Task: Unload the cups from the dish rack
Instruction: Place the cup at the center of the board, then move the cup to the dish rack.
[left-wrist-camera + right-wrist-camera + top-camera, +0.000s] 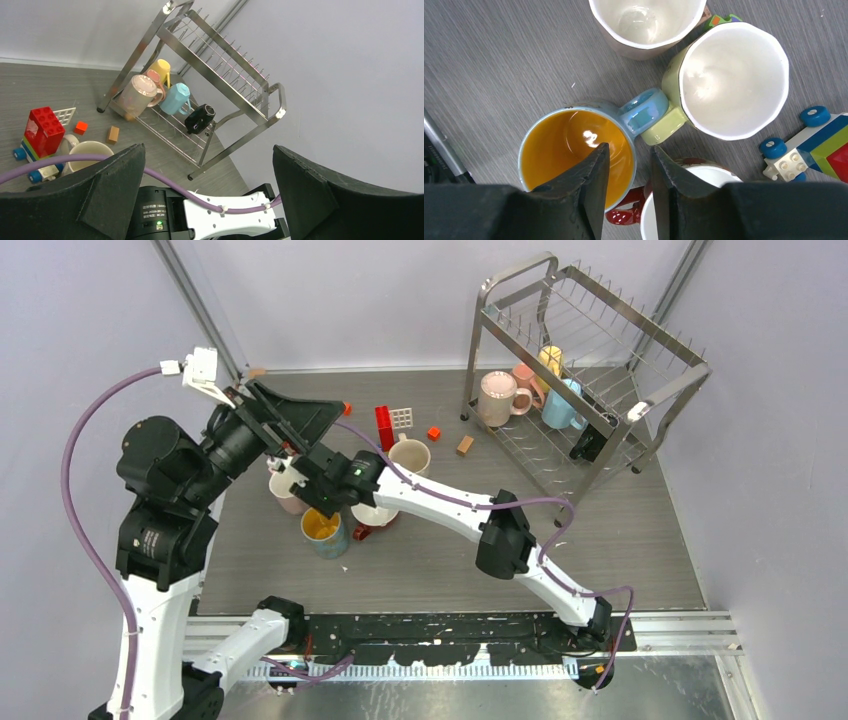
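Roughly halfway: five cups out, five left.

Near left on the counter (620,540), four stand clustered. The right tool (629,152), narrow, straddles the teal cup (569,150) at its rim, though I cannot tell if it grips. The left tool (207,150) gapes wide, empty. Five more, including the black cup (590,443), wait in the far-right dish rack (600,335).

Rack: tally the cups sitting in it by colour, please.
Beige cup: 1
Pink cup: 1
Yellow cup: 1
Light blue cup: 1
Black cup: 1
Total in the rack: 5
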You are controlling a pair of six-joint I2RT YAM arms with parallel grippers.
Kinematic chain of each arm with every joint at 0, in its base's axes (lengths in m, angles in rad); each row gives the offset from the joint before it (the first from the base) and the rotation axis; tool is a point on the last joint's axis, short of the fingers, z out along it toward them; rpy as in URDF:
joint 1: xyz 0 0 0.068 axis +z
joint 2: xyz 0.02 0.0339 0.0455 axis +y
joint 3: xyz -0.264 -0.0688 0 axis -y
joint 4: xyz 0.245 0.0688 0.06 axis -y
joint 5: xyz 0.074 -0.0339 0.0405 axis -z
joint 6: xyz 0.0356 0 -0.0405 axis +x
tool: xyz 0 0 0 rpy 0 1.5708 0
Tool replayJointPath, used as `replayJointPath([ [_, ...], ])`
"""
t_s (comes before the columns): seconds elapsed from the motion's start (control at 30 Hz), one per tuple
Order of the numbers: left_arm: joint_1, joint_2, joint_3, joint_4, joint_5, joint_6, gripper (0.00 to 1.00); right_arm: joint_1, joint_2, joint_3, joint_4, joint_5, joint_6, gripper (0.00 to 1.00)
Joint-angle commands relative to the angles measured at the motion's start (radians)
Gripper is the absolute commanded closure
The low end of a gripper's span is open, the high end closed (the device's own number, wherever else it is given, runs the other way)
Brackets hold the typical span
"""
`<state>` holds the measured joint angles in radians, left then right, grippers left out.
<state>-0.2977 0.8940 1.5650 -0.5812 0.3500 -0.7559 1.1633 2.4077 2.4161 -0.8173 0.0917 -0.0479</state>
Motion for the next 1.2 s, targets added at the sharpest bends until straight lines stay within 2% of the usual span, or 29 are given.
replayJointPath([
  [0.0, 0.006, 0.013, 0.032, 0.047, 0.016, -0.009, 0.00, 0.002, -0.147, 0.011, 0.043, -0.004, 0.058, 0.58],
  [0.23, 0.006, 0.036, 0.074, 0.103, 0.046, -0.045, 0.00, 0.001, -0.281, -0.102, 0.083, 0.018, 0.125, 0.53],
  [0.63, 0.006, 0.000, 0.096, 0.182, 0.055, -0.082, 0.00, -0.052, -0.557, -0.339, 0.065, 0.201, 0.259, 0.44],
  [1.17, 0.006, 0.013, -0.080, 0.239, 0.045, -0.076, 0.00, -0.087, -0.960, -0.510, -0.048, 0.494, 0.393, 0.29],
])
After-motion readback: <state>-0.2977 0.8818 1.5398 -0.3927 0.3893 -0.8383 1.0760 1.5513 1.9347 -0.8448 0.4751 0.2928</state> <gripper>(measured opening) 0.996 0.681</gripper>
